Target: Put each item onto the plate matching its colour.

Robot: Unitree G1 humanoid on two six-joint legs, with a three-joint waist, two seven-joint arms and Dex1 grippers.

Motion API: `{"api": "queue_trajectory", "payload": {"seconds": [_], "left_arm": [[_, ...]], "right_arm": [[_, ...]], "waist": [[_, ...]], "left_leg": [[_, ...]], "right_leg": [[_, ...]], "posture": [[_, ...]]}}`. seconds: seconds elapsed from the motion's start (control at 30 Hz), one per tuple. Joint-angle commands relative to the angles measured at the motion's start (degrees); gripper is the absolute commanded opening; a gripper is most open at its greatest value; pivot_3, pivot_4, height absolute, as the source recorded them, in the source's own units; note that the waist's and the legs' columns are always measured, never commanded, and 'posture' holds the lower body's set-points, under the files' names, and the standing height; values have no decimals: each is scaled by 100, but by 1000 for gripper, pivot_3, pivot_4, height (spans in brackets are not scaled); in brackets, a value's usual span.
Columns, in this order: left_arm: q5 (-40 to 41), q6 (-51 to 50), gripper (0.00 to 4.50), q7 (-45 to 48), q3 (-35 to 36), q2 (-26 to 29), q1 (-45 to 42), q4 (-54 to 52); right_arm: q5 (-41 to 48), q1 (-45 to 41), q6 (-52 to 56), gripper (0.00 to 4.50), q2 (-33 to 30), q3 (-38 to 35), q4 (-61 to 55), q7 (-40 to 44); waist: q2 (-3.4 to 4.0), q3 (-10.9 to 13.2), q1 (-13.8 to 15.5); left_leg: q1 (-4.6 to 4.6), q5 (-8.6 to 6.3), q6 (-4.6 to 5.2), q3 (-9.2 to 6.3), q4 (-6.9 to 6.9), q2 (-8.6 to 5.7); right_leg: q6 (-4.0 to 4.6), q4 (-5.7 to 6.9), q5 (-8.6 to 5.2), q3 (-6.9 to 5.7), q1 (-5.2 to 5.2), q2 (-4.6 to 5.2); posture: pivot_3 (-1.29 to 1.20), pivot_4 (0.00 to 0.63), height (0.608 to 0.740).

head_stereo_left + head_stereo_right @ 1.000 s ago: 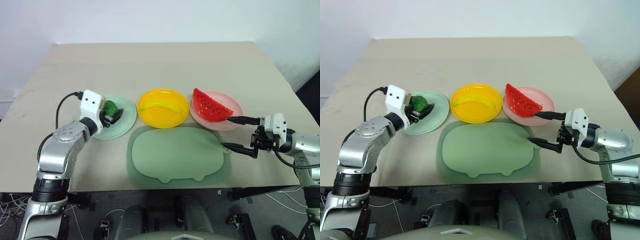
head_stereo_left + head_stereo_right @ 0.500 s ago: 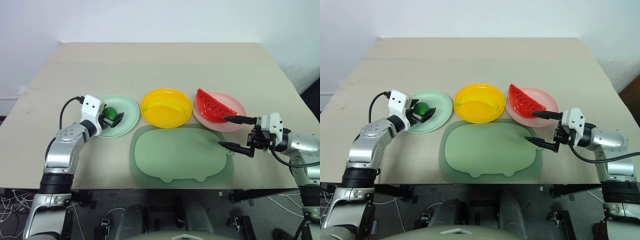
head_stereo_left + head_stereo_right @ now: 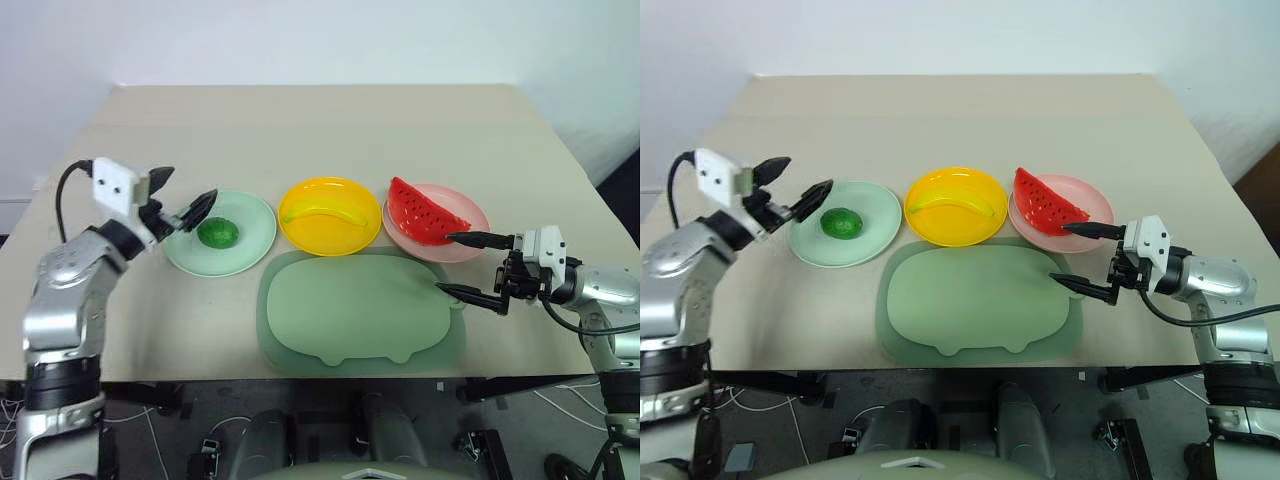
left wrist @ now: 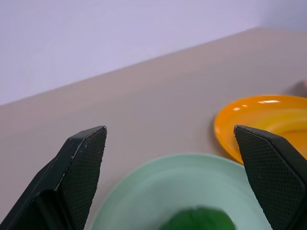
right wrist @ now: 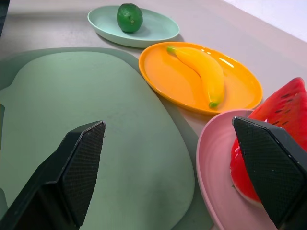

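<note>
All 3 items lie on matching plates: lime (image 3: 217, 232), banana (image 3: 320, 213), watermelon (image 3: 425, 213). Both jaws stand open and empty. Best: draw left gripper (image 3: 180, 200) clear without touching the green plate (image 3: 255, 246).

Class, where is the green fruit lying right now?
The green fruit lies on the mint green plate, leftmost of three plates, beside the yellow plate.

Glossy plastic yellow plate (image 5: 192, 81) and watermelon wedge (image 5: 268, 139); matt cutting board (image 5: 86, 124); fingers (image 5: 72, 177) show cross-hatched black pads.
</note>
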State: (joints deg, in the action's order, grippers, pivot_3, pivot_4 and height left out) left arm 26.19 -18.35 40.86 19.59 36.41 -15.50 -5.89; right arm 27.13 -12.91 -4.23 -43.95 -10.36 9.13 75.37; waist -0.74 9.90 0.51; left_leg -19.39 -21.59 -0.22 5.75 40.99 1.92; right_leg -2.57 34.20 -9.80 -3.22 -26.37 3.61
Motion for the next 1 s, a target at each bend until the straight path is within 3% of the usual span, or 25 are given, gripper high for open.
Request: {"api": "queue_trajectory", "payload": {"seconds": [0.03,0.23,0.53,1.0], "left_arm": [[410,642,4460,866,552,232,431,-68],[902,638,4460,1968,1033,646,1276,160],[984,1690,4460,2657,1687,303,2280,894],[907,2460,4460,2814,1647,93,2508,1315]], "right_arm": [[45,43,-100,4500,-116,-261,-78,-27],[110,218,-106,4500,-284,-625,-1,-88],[197,964,-308,4500,-615,-1576,315,-19],[119,1455,-628,4500,-755,-2277,922,-148]], "waist": [[0,0,4],[1,1,28],[0,0,14],[0,0,11]], "left_leg": [[0,0,1,0,0,0],[-2,-10,18,1,1,0],[-2,-14,25,6,-1,3],[-2,-19,32,6,-1,7]], "right_leg": [[1,0,-1,0,0,0],[20,-3,-13,0,-1,2],[21,-7,-14,2,-3,0],[23,-10,-16,6,-6,2]], "posture": [[0,150,736],[0,150,736],[0,150,736],[0,150,736]]}}
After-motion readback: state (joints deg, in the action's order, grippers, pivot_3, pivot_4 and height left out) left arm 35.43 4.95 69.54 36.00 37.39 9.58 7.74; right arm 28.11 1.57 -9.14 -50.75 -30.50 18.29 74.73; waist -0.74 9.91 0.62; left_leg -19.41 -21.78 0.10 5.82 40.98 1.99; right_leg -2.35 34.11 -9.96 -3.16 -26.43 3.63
